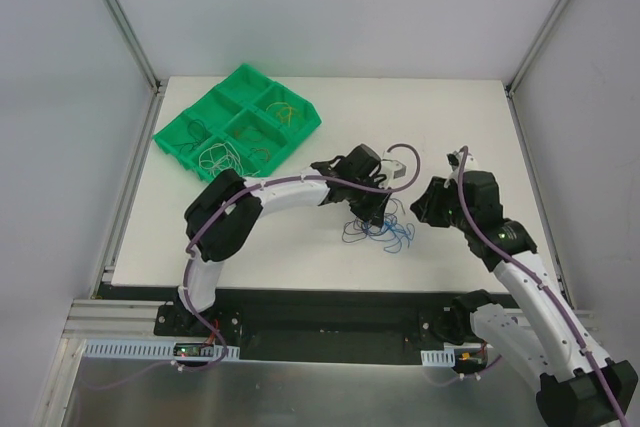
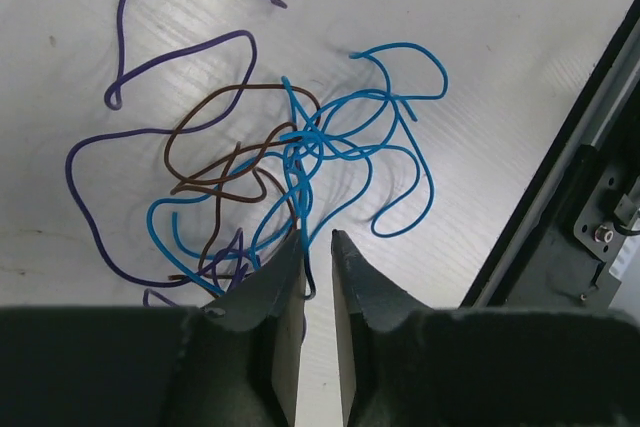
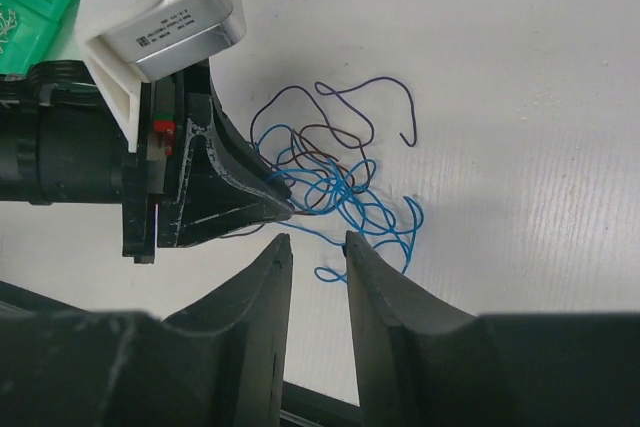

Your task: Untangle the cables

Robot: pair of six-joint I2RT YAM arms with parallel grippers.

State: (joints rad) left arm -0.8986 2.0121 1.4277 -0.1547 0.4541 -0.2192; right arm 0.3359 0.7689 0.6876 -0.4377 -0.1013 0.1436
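The cables (image 1: pixel 385 227) lie in a loose tangle on the white table (image 1: pixel 450 127), a little right of centre and low in the overhead view, near the table's front edge. From the left wrist the tangle (image 2: pixel 300 147) fills the middle of the frame. Bright blue loops knot together at its centre, a brown wire coils through them on the left, and a purple wire sweeps wide towards the upper left.

The left gripper (image 1: pixel 375 212) reaches down onto the upper edge of the tangle. In its own camera its tips (image 2: pixel 315 237) stand at the lower edge of the blue loops with only a thin slit between them. A blue strand runs right up to the left tip, but I cannot tell whether any wire is pinched. The right wrist view shows the same tips (image 3: pixel 285 202) buried in the left side of the tangle (image 3: pixel 340 187).

The right gripper (image 1: pixel 420 209) hangs just beside the tangle on its right. Its jaws (image 3: pixel 315 239) are slightly apart, with bare table showing between them and nothing grasped.

A green tray (image 1: pixel 170 142) sits well apart at the upper left, with thin wires in several compartments.
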